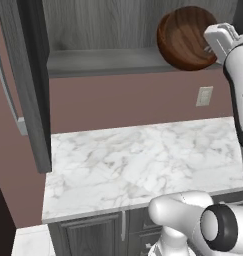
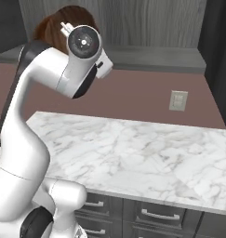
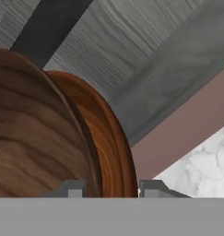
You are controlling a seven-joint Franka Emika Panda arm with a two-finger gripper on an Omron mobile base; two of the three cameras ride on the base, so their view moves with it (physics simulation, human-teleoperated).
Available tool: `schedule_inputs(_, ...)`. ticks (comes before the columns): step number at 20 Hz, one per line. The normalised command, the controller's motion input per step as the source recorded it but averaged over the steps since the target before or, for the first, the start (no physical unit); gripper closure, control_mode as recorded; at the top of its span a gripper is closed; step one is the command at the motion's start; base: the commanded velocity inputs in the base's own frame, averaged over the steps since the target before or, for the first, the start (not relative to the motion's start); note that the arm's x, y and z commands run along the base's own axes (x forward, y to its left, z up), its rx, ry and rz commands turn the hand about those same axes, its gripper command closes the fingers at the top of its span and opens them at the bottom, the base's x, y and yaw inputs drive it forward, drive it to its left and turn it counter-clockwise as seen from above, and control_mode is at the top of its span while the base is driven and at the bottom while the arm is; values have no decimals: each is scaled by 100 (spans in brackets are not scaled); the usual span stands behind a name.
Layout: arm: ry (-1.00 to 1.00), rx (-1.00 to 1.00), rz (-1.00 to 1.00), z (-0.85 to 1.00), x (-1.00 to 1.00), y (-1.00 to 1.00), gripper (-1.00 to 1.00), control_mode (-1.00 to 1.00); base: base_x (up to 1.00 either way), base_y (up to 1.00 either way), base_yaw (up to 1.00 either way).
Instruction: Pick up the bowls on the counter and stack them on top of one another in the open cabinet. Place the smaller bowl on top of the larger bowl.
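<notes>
A reddish-brown wooden bowl (image 1: 185,37) hangs tipped on its side in front of the open cabinet's grey shelf (image 1: 103,62), just above shelf height. My gripper (image 1: 210,48) is at the bowl's right edge. In the hand view the bowl's rim (image 3: 114,152) runs between my two fingertips (image 3: 74,189), so the gripper (image 3: 109,189) is shut on it. From the right base view the bowl (image 2: 51,28) peeks out behind my hand, above the shelf (image 2: 156,58). The marble counter (image 1: 143,155) lies below. A second bowl is hidden or out of view.
The cabinet's tall dark door (image 1: 30,85) stands open at the left, reaching down past the counter's edge. A wall outlet (image 1: 204,96) sits on the pink backsplash under the shelf. Dark panelled drawers (image 2: 151,214) run under the counter (image 2: 133,148).
</notes>
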Motion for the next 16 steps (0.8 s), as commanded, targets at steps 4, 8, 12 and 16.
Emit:
schedule_inputs(4, 4, 5, 0, -2, 68, -2, 100, -100, 0, 0, 0)
schedule_inputs(8, 8, 2, 0, -5, 62, 0, 100, -100, 0, 0, 0)
schedule_inputs(12, 9, 3, 0, 0, 49, -1, 100, -100, 0, 0, 0)
schedule_inputs(16, 8, 2, 2, 0, 15, -3, 100, -100, 0, 0, 0)
